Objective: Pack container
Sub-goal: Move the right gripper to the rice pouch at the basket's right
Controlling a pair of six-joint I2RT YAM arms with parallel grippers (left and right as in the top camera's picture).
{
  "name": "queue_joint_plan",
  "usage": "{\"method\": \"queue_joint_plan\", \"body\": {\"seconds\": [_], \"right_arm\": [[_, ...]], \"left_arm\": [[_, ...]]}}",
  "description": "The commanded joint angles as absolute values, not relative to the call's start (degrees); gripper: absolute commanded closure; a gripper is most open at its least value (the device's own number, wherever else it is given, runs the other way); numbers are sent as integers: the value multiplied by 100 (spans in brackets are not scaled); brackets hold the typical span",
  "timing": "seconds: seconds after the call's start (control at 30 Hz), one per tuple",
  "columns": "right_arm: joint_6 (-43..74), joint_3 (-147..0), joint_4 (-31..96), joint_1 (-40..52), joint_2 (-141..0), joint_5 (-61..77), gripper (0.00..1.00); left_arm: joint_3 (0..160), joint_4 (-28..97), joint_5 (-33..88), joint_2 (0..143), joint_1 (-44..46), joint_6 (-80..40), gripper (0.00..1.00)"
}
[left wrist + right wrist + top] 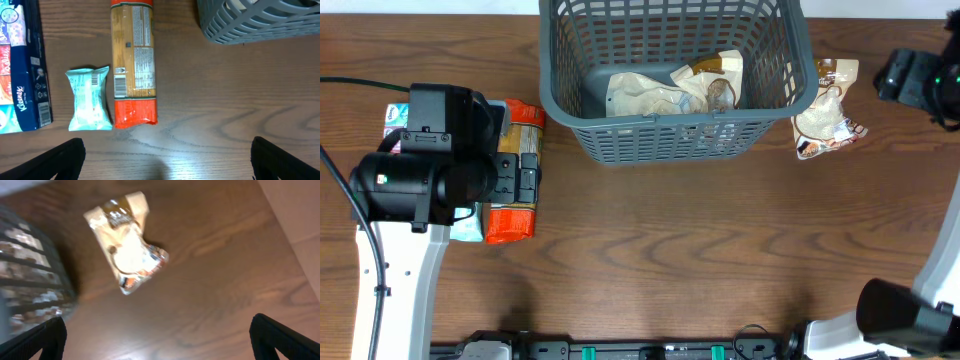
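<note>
Container first: it stands at the far middle of the brown wood-grain counter, and everything else lies nearer or beside it. Closest on the left, the left end effector hangs with its dark fingers spread wide and nothing between them. Under it lies a long packet of glossy tan film with orange-red ends. A small, puffy mint-green packet with crimped seams lies just beside it. Left of that is a flat blue tissue pack. On the right, the right end effector is also open and empty above bare wood. A crumpled cream-and-brown snack packet lies ahead of it, just beside the container's right wall but apart from it. The container itself is dark grey plastic, rectangular with rounded corners, slotted lattice sides and a thick rim. Two wrinkled pale packets rest on its solid floor.
</note>
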State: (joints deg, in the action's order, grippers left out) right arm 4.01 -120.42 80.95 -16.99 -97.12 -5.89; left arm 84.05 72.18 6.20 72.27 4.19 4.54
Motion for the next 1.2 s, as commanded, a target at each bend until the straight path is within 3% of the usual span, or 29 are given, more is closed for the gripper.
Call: {"method": "queue_joint_plan", "body": {"seconds": [0.0,0.2,0.53,1.17], "right_arm": [[-239,-11808,8112,-1861,-10066,-325,7],[-1437,-11646,7625,-1883,-10934,-123,5],[-2484,-11649,6595,-1881,-12230,-102,2],[-2578,-11649,5697,-1678,-14027,134,1]], "left_arm": [[8462,7236,532,7234,392,491,1],[8462,7240,532,7234,392,493,1],[8462,7242,532,7234,392,491,1],[8462,7238,532,7234,395,399,1]]}}
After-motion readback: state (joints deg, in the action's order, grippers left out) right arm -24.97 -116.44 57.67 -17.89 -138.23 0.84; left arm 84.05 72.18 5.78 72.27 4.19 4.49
